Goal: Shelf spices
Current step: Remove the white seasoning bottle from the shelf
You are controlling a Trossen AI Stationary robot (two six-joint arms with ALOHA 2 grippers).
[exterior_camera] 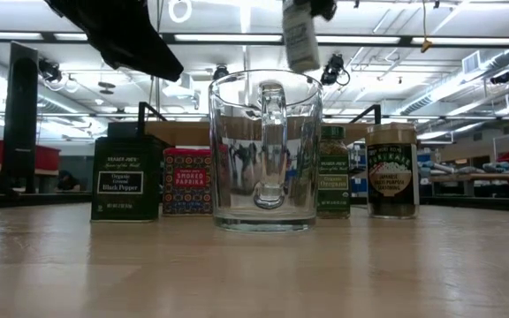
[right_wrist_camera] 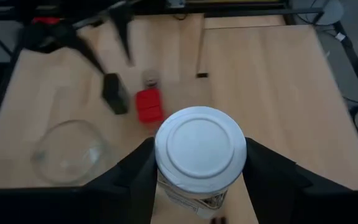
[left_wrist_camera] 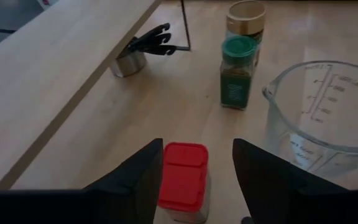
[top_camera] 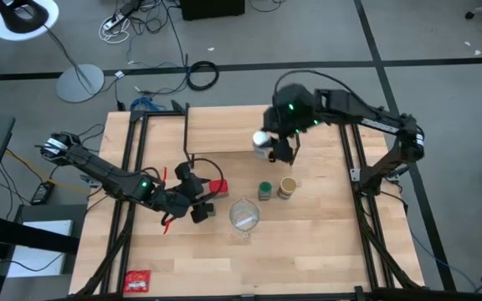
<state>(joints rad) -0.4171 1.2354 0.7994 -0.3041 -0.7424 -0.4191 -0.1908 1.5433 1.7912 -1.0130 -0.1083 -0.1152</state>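
My left gripper (top_camera: 206, 194) is over the table, open, with its fingers well above and short of the red tin (left_wrist_camera: 182, 177). The dark green tin (top_camera: 201, 214) stands beside it. My right gripper (top_camera: 270, 144) is shut on the white-lidded jar (right_wrist_camera: 201, 152), held high at the shelf's (top_camera: 224, 130) front edge. The green-lidded jar (top_camera: 264, 191) and the tan-lidded jar (top_camera: 287, 187) stand upright on the table. The tiny jar (right_wrist_camera: 150, 79) stands beyond the red tin in the right wrist view. My right gripper pinches the white-lidded jar between its two fingers, on the body's two sides just under the lid (right_wrist_camera: 166, 180). The fingers (right_wrist_camera: 132, 180) point down from above. The jar is lifted clear of table and shelf, lid up, about upright in the low view (exterior_camera: 300, 35).
A large clear glass measuring vessel (top_camera: 243, 215) stands just near of the jars. A flat red packet (top_camera: 137, 281) lies at the table's near left. The shelf's thin black legs (left_wrist_camera: 185, 28) stand on the table. The plank top (right_wrist_camera: 266, 93) is bare.
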